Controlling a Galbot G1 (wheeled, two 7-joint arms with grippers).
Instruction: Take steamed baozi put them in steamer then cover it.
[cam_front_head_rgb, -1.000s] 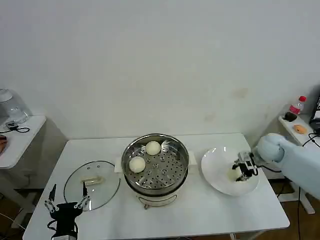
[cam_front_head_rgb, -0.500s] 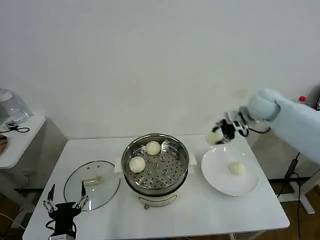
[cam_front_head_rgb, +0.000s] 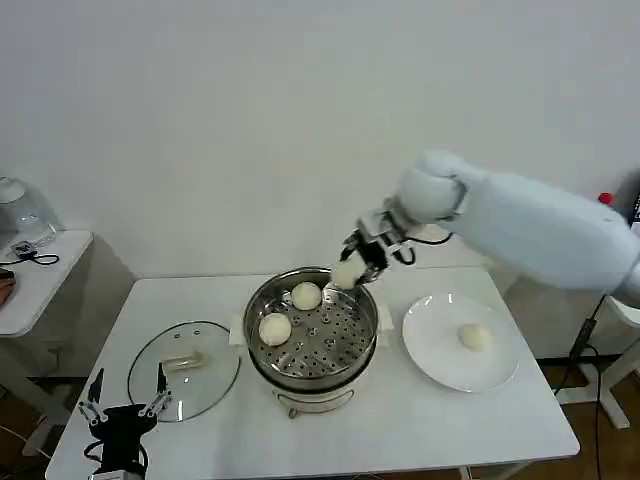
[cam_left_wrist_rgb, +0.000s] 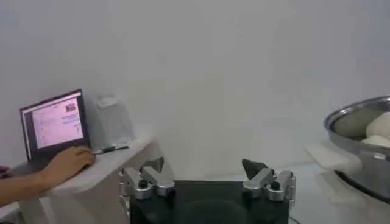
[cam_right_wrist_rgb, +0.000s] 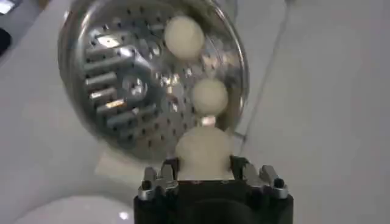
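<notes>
Nearest the robot, the left pincer (cam_front_head_rgb: 123, 413) hung idle at the front left corner of the white table (cam_front_head_rgb: 420, 420), its fingers spread open and holding nothing. Just beyond it the cover (cam_front_head_rgb: 184, 368) lay flat on the table, beside the steamer (cam_front_head_rgb: 313, 335), not yet used. Two steamed baozi (cam_front_head_rgb: 274, 328) already sat on the perforated tray inside the steamer. One bun (cam_front_head_rgb: 475, 337) waited on the white plate (cam_front_head_rgb: 440, 365) to the right. Farthest back, the right pincer (cam_front_head_rgb: 356, 265) hovered over the steamer's far rim, its fingers closed snugly on a third bun (cam_front_head_rgb: 345, 274), held above the tray. By this view, two buns were in, one was arriving, one and the covering were left.
</notes>
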